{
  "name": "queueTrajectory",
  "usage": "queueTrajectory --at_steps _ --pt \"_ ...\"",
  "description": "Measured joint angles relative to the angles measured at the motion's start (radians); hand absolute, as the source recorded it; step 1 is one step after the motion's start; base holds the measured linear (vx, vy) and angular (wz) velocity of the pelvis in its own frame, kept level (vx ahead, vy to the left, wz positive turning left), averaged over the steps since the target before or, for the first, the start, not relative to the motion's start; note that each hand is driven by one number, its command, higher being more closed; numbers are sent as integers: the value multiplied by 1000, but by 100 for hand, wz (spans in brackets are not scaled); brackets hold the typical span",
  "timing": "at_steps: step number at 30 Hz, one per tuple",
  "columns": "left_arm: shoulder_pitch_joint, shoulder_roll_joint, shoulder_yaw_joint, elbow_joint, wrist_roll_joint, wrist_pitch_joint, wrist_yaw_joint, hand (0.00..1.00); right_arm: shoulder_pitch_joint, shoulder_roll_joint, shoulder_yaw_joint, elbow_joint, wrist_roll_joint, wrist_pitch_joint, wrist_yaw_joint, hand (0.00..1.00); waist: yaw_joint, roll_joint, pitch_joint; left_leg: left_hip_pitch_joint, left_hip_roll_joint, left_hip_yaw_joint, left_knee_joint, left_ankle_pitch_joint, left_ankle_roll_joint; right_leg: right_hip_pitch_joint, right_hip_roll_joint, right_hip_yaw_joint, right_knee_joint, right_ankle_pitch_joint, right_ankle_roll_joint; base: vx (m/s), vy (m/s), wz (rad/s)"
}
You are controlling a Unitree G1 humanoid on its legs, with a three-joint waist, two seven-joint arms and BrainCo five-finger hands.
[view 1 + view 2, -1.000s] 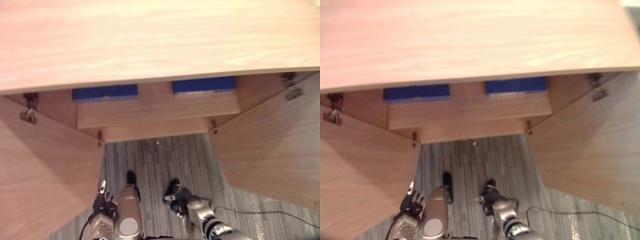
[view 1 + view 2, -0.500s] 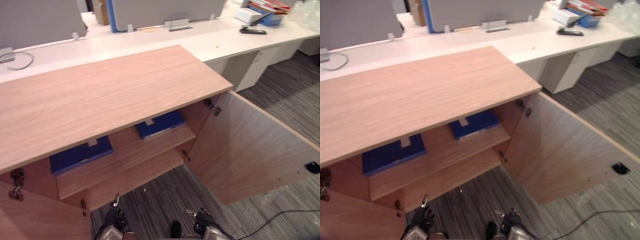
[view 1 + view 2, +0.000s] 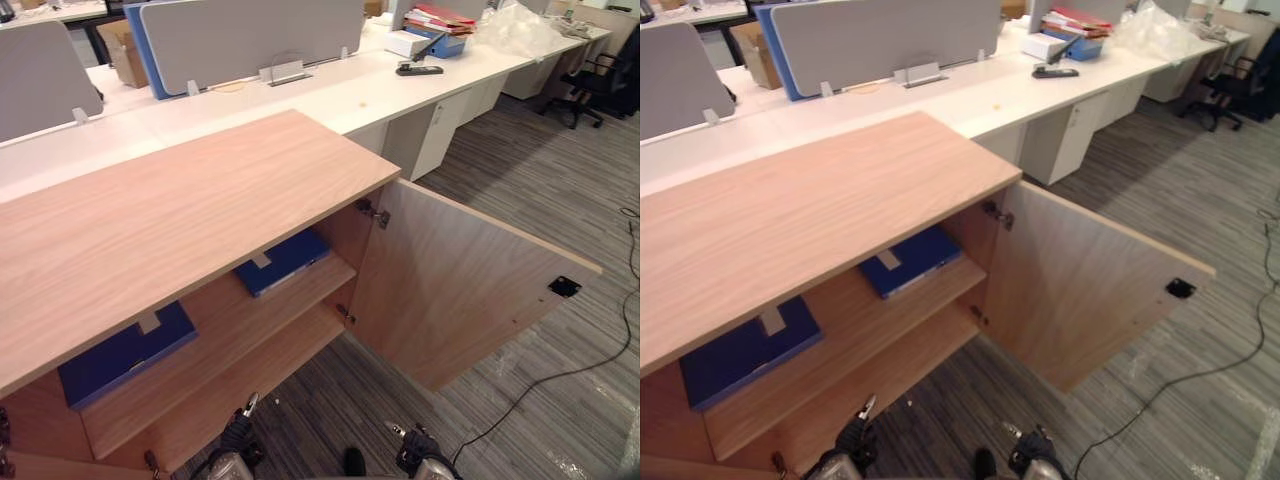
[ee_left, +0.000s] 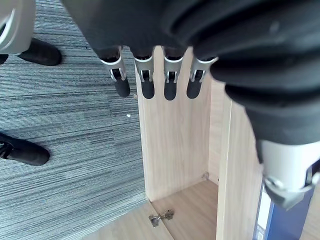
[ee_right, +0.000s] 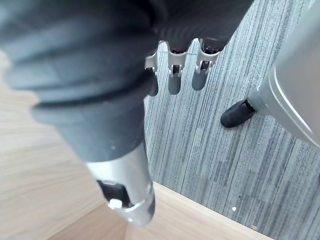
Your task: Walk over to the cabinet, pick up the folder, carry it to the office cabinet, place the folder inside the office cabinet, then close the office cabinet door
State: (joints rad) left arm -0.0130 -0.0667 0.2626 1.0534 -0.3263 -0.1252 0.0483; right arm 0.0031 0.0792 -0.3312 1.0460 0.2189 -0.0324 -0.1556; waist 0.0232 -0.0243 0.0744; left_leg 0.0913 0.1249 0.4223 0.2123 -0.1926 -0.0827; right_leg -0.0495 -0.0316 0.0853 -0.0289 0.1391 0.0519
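Folder (image 3: 283, 262) lies flat on the open cabinet's (image 3: 200, 190) shelf (image 3: 262, 312) at frame centre, second folder (image 3: 125, 355) lower left. Left robot hand (image 3: 237, 436) and right robot hand (image 3: 414, 450) hang empty at the bottom edge, fingers straight, free to grasp.

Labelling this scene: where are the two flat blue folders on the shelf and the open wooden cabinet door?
Left blue folder (image 3: 122, 358): left eye view, cover's middle.
Right blue folder (image 3: 285, 262): left eye view, cover's middle.
Open wooden cabinet door (image 3: 460, 285): left eye view, inner face.

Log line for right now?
left robot hand: open, empty | right robot hand: open, empty | blue folders: on shelf | cabinet door: open
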Motion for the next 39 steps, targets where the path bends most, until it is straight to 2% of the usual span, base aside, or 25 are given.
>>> queueTrajectory --at_steps 7,8,9,10,11,12,14,17,19,22,25,31,35,36,37,39 --pt "0 0 -10 -2 52 0 0 0 -2 0 2 -26 8 2 0 0 -8 6 34 37 3 39 -11 -2 1 -2 10 14 23 0 0 -9 22 -14" --pt "0 0 -11 -3 52 0 0 0 -6 -1 0 -31 15 3 0 0 -10 10 43 44 15 56 -14 0 3 -7 1 -21 40 -30 -29 -19 -3 -16" --pt "-1 0 -14 -8 52 0 0 0 -11 -12 -1 -34 17 4 -1 0 -9 20 56 56 24 66 -18 2 2 -18 -31 -161 104 -72 -60 -27 12 -15" --pt "2 0 -13 -11 53 0 1 0 -12 -16 0 -35 17 4 -1 0 -9 24 55 60 30 74 -19 2 2 -35 -59 -238 157 -91 -68 -9 73 -21" --pt "13 0 -14 -26 54 0 1 0 -10 -19 -1 -40 18 3 -1 0 -8 24 57 74 32 84 -22 3 -1 -61 -119 -356 274 -143 -69 30 54 -16" --pt "18 0 -19 -28 56 0 1 0 -9 -21 -2 -46 18 3 -1 0 -9 24 57 91 31 88 -28 6 -10 -73 -171 -431 366 -192 -66 67 25 -12" --pt "19 2 -27 -24 57 0 1 0 -8 -24 -2 -48 18 3 -1 0 -12 18 56 120 18 81 -39 12 -29 -76 -190 -482 406 -225 -47 93 -74 -3" --pt "20 14 -50 6 65 2 1 0 -25 -49 -9 -5 17 3 0 0 -9 45 43 103 28 -10 -99 35 -1 -71 -119 -458 324 -205 -42 60 -132 -27" --pt "18 36 -81 16 63 2 2 0 -56 -59 -38 62 18 4 0 0 -3 44 43 88 31 -97 -125 30 15 -58 -58 -435 222 -152 -57 -6 -72 -50" --pt "16 43 -82 17 40 2 3 0 -50 -78 -43 92 21 3 -1 0 -11 48 55 100 35 -141 -120 35 11 13 -17 -426 83 -78 -54 22 -34 -23" --pt "19 57 -94 22 37 2 4 0 -20 -96 -44 98 35 3 -2 0 -14 48 53 104 12 -154 -111 35 11 81 -13 -419 -50 -6 -38 24 48 -5" --pt "43 104 -128 40 20 3 9 0 -1 -102 -78 128 35 3 -2 0 -17 43 61 122 -7 -162 -115 28 8 93 -29 -408 -62 4 -27 -12 89 -3" --pt "68 112 -127 42 21 4 11 0 12 -105 -77 128 36 2 -2 0 -20 43 62 125 1 -164 -104 -10 -8 93 -23 -402 -63 3 -17 -29 56 -5" --pt "77 115 -120 42 20 4 12 0 11 -105 -74 127 36 1 -2 0 -17 42 63 100 13 -160 -39 -45 -16 87 -18 -392 -63 -5 -15 -46 52 -21" --pt "81 118 -116 41 18 4 12 0 12 -105 -68 127 36 0 -2 0 -13 41 65 82 21 -158 10 -61 -23 80 -16 -382 -63 -5 -14 -80 46 -39" --pt "85 121 -76 34 -8 4 13 0 14 -106 -60 133 37 -1 -3 0 0 34 69 5 37 -168 218 -79 -26 80 -16 -335 -62 -5 -15 -81 37 -60"
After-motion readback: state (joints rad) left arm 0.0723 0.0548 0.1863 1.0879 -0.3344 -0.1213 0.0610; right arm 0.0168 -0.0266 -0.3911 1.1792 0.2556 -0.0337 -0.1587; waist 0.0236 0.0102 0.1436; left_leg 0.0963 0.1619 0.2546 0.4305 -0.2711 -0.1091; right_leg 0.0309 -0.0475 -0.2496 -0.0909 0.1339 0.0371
